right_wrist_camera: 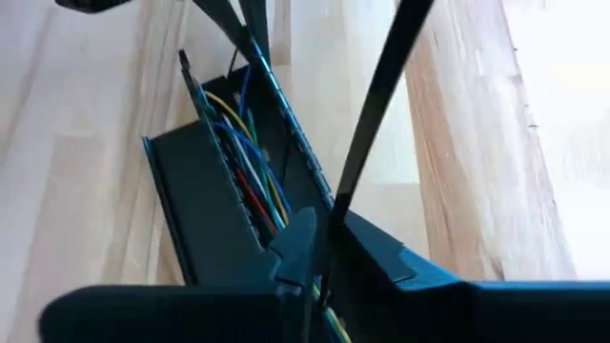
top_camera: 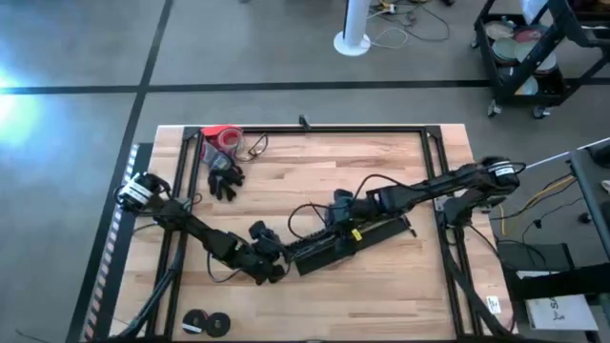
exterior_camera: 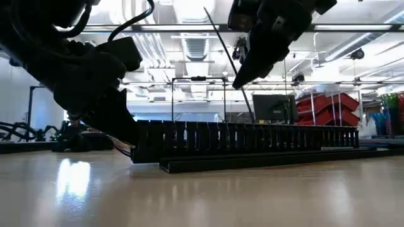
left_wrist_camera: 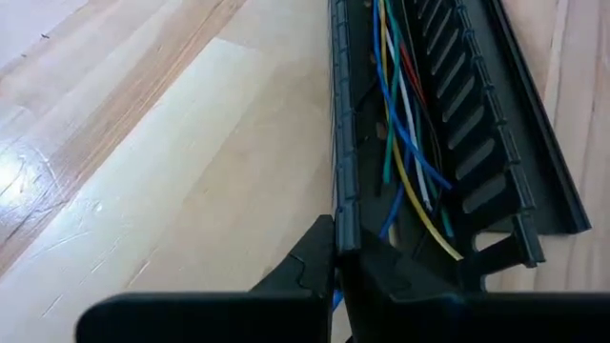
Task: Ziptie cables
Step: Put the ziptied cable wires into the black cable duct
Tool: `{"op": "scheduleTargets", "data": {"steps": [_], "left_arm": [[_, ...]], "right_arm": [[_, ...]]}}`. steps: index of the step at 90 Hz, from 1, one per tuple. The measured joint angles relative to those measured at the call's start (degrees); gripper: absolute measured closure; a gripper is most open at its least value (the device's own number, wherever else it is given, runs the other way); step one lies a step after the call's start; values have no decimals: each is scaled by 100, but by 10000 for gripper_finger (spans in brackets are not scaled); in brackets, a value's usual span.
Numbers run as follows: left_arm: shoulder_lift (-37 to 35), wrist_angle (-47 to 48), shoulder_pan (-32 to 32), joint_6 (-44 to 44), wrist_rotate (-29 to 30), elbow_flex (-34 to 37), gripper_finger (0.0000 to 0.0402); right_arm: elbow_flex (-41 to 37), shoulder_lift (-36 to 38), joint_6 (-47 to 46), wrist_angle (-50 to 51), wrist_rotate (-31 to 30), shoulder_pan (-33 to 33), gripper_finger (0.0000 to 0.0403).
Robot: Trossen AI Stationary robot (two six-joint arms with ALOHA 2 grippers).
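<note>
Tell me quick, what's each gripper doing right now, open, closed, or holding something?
Left gripper: shut on the slotted black bar, at its end wall.
Right gripper: shut on a zip tie held above the cables.

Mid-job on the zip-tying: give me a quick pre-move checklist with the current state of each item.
1. Left gripper shut on the slotted duct wall at its end: ok.
2. Right gripper holding the zip tie: ok, strip runs up from between its fingers.
3. Cables lying inside the duct: ok.
4. Zip tie looped around the cables: not ok, not yet threaded.
5. Duct flat on the table: ok in the low view.
6. Tie's tip direction: cannot tell.
</note>
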State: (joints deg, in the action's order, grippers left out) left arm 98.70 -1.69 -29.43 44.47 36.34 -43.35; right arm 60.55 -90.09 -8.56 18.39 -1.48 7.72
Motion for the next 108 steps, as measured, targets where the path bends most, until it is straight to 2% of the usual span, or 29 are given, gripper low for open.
{"op": "scheduleTargets", "data": {"steps": [19, 79, 95, 108], "left_arm": [[0, -7, 0, 0, 0, 2, 402], [0, -5, 0, 0, 0, 2, 402], [0, -5, 0, 30, 0, 2, 402], [0, -8, 0, 46, 3, 2, 401]], "right_arm": [[0, 8, -97, -5, -1, -17, 395], [-181, 49, -600, -35, 154, 16, 398], [-190, -8, -1465, -35, 156, 19, 402], [-192, -368, -2103, -28, 139, 121, 403]]}}
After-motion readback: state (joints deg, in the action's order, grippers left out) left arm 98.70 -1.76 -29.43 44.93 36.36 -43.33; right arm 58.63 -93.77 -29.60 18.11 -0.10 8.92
